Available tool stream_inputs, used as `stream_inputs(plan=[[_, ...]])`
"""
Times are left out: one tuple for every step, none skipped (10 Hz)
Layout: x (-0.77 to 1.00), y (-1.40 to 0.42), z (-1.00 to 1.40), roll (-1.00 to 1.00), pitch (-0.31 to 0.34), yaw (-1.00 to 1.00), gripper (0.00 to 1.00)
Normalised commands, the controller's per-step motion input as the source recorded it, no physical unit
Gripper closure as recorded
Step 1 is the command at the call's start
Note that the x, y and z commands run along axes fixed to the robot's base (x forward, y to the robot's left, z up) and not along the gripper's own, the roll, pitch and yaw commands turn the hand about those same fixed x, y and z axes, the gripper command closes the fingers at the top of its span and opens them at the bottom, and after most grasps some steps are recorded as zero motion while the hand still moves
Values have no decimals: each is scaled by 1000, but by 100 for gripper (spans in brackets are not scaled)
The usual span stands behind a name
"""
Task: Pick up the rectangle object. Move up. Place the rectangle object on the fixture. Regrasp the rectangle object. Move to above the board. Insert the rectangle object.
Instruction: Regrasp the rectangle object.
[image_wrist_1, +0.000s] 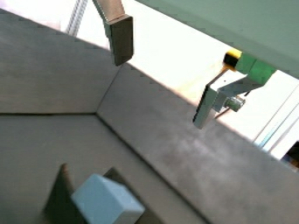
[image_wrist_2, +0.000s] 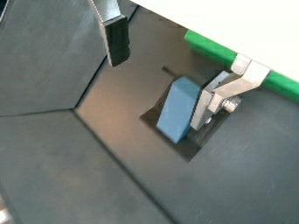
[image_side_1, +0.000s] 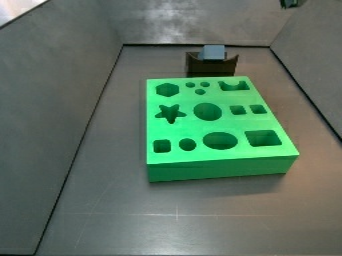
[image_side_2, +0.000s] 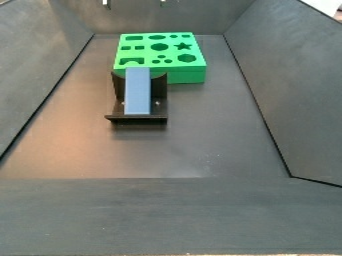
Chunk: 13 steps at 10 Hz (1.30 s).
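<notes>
Your gripper (image_wrist_2: 170, 63) hangs above the fixture (image_side_2: 138, 108), jaws wide apart and empty. The block (image_wrist_2: 179, 109) leans in the fixture, near the board (image_side_2: 160, 55). Descend centred over it, then close squarely on its long faces.

So the claw (image_wrist_1: 176, 74) is wide open here, nothing between its fingers: one flat silver plate with a dark pad (image_wrist_1: 121, 41), and the other finger (image_wrist_1: 222, 96) well apart from it. Below sits the light blue-grey rectangle object (image_wrist_1: 107, 199), resting against the dark fixture (image_wrist_1: 59, 196) on the grey floor (image_wrist_1: 176, 157). A sliver of the green board (image_wrist_1: 254, 64) peeks out just behind that second finger.
</notes>
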Motion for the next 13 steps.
stream_inputs(plan=[[113,-49,-24,689,148,199,0],[114,-51,-23,513,127,206,0],[115,-47,-23,346,105,209,0],[103,-38,-11,211,65,209,0],[95,-40,-12,169,34,204,0],[38,69,-1000,174,-30,163,0],[39,70,-1000,173,-38,153,0],[49,63,-1000,156,-67,116,0],[56,57,-1000,129,-79,91,0],[67,51,-1000,95,-90,58,0],[71,48,-1000,81,-90,43,0],[83,43,-1000,69,-81,11,0],[88,39,-1000,67,-75,2,0]])
